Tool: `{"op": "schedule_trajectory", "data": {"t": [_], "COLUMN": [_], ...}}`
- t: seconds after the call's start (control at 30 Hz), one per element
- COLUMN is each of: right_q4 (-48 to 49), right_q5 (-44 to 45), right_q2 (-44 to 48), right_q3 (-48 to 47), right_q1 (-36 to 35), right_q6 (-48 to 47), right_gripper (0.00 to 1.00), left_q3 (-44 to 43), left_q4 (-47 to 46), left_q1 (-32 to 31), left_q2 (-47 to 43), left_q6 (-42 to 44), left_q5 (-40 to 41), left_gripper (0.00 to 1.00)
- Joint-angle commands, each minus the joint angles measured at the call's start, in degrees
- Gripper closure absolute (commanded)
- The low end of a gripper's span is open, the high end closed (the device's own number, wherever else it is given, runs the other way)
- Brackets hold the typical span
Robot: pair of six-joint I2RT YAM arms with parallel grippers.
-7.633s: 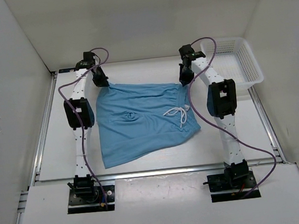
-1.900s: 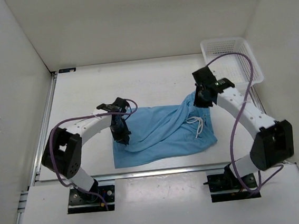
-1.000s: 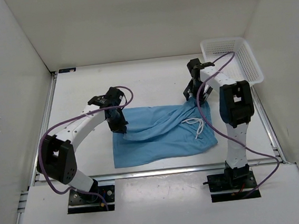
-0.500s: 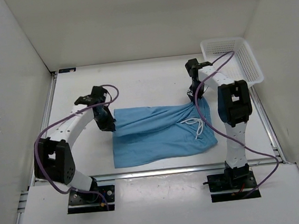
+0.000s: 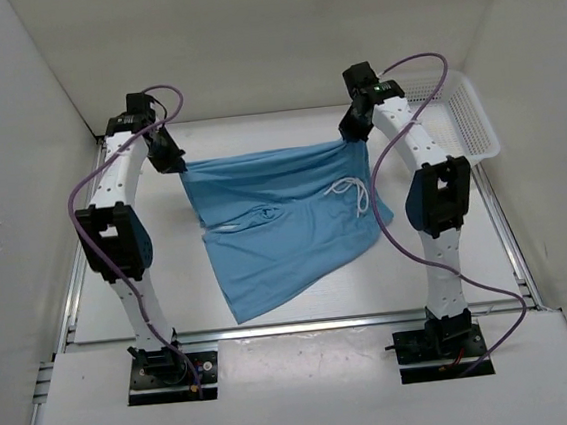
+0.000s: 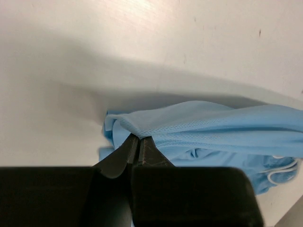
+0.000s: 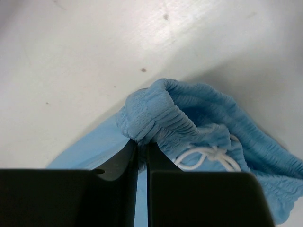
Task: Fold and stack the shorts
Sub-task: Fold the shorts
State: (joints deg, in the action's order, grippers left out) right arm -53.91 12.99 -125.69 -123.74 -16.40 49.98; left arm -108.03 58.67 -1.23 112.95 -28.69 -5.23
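Shorts (image 5: 285, 222): thin, light, floppy knit w/ no stiffness, so they sag wherever unsupported. Best grips are the corners. The elastic waistband (image 7: 163, 116) is thicker, prob. less slip. Left hand (image 5: 171, 161) is pinched tight on a leg-end corner. Right hand (image 5: 352, 132) is clamped on the waistband end. Far edge is stretched betw. them, rest trails on the desk (image 5: 256, 137) toward the near side. Vs 0.5 s ago: both hands are farther back & wider apart, and the cloth is opened out.

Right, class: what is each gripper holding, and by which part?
Both hold the shorts: the left gripper pinches a plain fabric corner opposite the waistband; the right gripper pinches the gathered waistband.
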Motion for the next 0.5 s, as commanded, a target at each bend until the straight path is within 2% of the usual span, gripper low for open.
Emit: {"op": "schedule_trajectory", "data": {"t": [0.0, 0.1, 0.17, 0.3, 0.33, 0.37, 0.47], "right_q4": [-0.8, 0.1, 1.4, 4.3, 5.3, 6.1, 7.0], "right_q5": [-0.2, -0.9, -1.4, -1.4, -1.4, -1.4, 0.1], "right_q2": [-4.5, -3.9, -1.1, 6.1, 7.9, 11.5, 18.2], "right_q3": [-5.9, -7.5, -4.0, 6.9, 10.0, 15.8, 25.0], "right_q1": [0.0, 0.0, 0.0, 0.0, 0.0, 0.0, 0.0], "right_q6": [-2.9, -5.0, -6.5, -8.4, -8.4, -8.9, -10.3], "right_gripper": [1.0, 1.0, 1.0, 1.0, 1.0, 1.0, 1.0], "left_q3": [-10.8, -14.3, -11.9, 3.4, 10.7, 14.5, 27.8], "left_q4": [5.6, 8.3, 8.3, 5.1, 3.2, 2.4, 0.5], "left_q1": [2.0, 2.0, 1.5, -2.4, -4.2, -5.1, -9.5], "left_q2": [3.4, 4.0, 1.7, -11.8, -14.5, -17.1, -27.1], "left_q6": [2.6, 3.9, 3.9, 3.3, 2.1, 1.3, -2.0], "left_q5": [-1.2, -1.2, -1.2, -1.2, -2.0, -2.6, -2.6], "left_gripper": [0.9, 0.9, 0.9, 0.9, 0.9, 0.9, 0.9]}}
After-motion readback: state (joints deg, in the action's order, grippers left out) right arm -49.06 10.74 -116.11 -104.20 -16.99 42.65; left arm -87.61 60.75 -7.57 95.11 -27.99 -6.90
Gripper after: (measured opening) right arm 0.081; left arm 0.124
